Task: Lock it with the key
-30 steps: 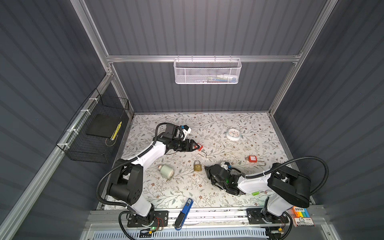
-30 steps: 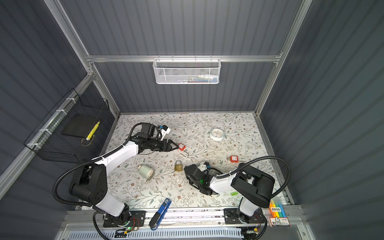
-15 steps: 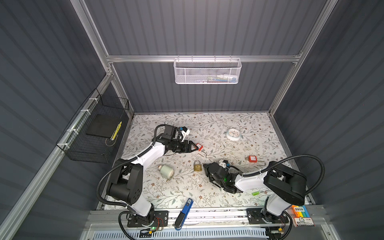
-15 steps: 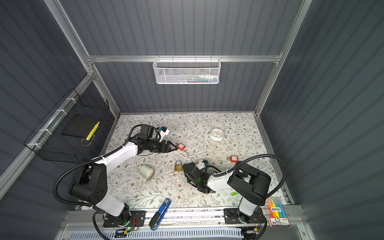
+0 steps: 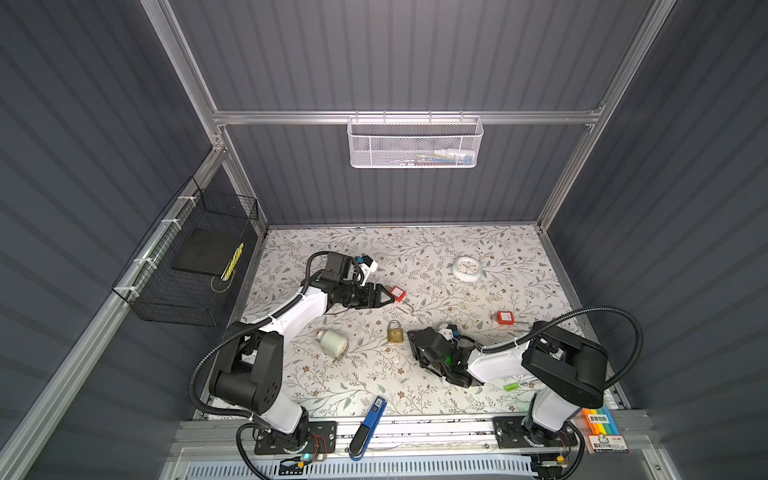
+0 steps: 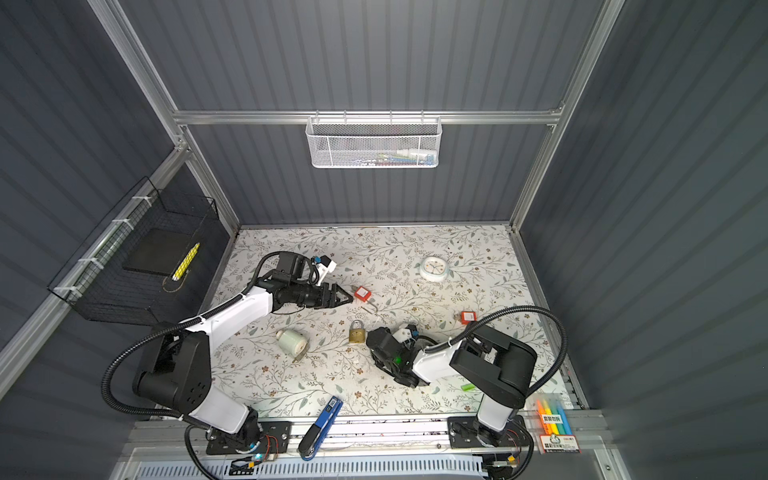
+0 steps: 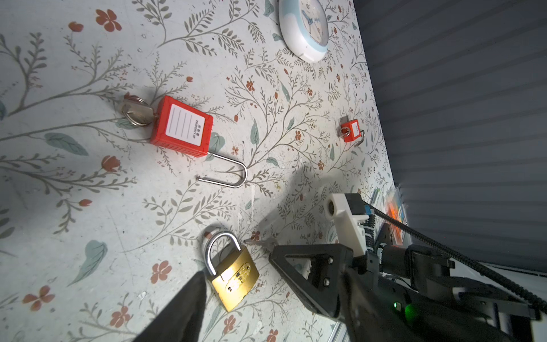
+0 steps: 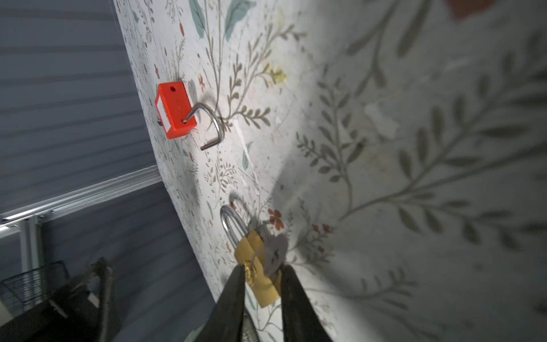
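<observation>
Right wrist cam shows the key [image 8: 273, 250], right gripper [image 8: 262, 271] jaws narrowly straddling it, lost in both top views; left gripper [image 5: 387, 297] jaws wide.

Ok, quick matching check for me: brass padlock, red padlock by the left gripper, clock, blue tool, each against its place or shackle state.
1. brass padlock
2. red padlock by left gripper
3. clock
4. blue tool

A. at the front edge
B. shackle closed
C. toward the back right
D. shackle open

Pairs: 1-B, 2-D, 3-C, 4-A
</observation>
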You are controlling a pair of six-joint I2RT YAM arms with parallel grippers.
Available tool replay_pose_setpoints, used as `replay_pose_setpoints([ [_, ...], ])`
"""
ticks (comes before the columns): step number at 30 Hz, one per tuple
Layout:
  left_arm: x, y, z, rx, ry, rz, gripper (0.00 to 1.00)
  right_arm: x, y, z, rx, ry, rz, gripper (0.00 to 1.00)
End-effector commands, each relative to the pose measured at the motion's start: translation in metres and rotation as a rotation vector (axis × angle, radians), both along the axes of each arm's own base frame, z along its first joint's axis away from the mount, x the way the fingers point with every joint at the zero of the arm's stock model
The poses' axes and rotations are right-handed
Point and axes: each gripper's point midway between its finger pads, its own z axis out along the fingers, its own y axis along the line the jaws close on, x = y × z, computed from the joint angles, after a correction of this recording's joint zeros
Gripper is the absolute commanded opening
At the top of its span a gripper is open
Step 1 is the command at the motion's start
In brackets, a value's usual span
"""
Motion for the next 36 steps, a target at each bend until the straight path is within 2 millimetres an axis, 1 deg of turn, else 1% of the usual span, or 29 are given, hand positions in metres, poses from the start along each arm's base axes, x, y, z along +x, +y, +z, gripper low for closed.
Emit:
replay_pose_setpoints([
  [1, -0.002, 0.003, 0.007, -0.020, -0.013, 0.000, 0.73, 0.000, -0.005, -0.001, -0.016, 0.022, -0.022, 0.35],
  [4, -0.002, 0.003, 0.009, -0.023, -0.015, -0.001, 0.73, -0.001, -0.004, 0.000, -0.016, 0.022, -0.019, 0.37],
  [8, -0.003, 0.003, 0.009, -0.024, -0.010, 0.000, 0.73, -0.002, -0.005, 0.003, -0.014, 0.019, -0.017, 0.44],
  [14, 0.000, 0.002, 0.010, -0.028, -0.014, 0.007, 0.73, -0.005, -0.021, 0.005, -0.070, 0.034, -0.049, 0.57],
  [17, 0.002, 0.002, 0.011, -0.029, -0.014, 0.010, 0.73, -0.004, -0.025, 0.002, -0.072, 0.038, -0.058, 0.59],
  [22, 0.004, 0.001, 0.012, -0.033, -0.016, 0.011, 0.73, 0.005, -0.022, 0.000, -0.062, 0.029, -0.028, 0.61],
  [28, 0.008, 0.000, 0.013, -0.035, -0.016, 0.016, 0.73, 0.011, -0.028, -0.006, -0.083, 0.032, -0.028, 0.61],
  [36, 0.008, 0.000, 0.012, -0.035, -0.013, 0.011, 0.73, 0.020, -0.015, -0.008, -0.063, 0.025, 0.023, 0.62],
])
